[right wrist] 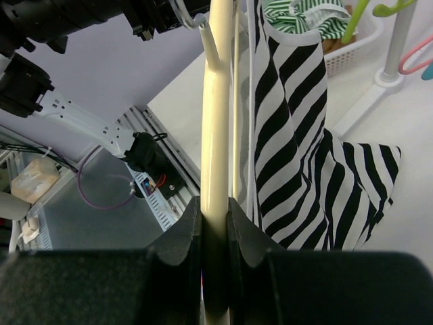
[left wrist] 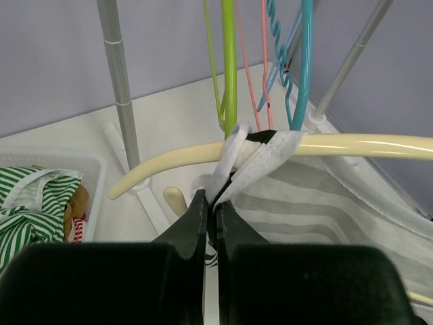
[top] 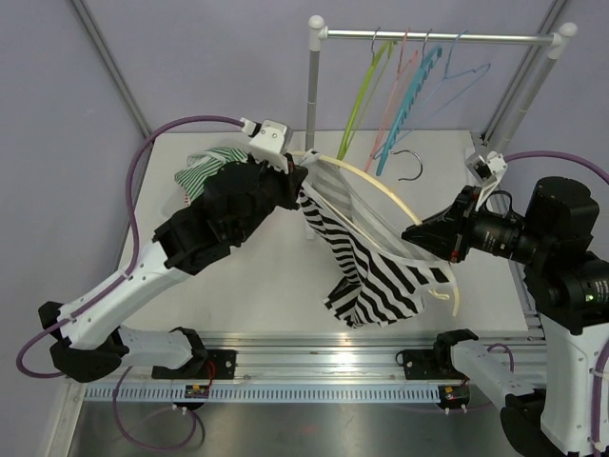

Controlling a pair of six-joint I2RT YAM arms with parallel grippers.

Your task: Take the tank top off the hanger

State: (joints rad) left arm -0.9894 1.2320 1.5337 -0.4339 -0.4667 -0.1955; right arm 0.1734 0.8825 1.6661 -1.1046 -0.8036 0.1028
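While outstretched, left tool [left wrist: 211,205] tight on tank top [top: 381,286].

No legible text, label, brand, number or sign in any view; none on tank top [right wrist: 284,135], hanger [right wrist: 215,101].

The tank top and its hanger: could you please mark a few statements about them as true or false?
1. The left claw is shut on a strap of the tank top. True.
2. The right claw hangs open, holding nothing. False: it clamps the cream hanger.
3. The tank top lies fully off the hanger. False: a strap loops over it.
4. The tank top is black-and-white striped. True.
5. The rail behind is bare. False: coloured hangers hang on it.
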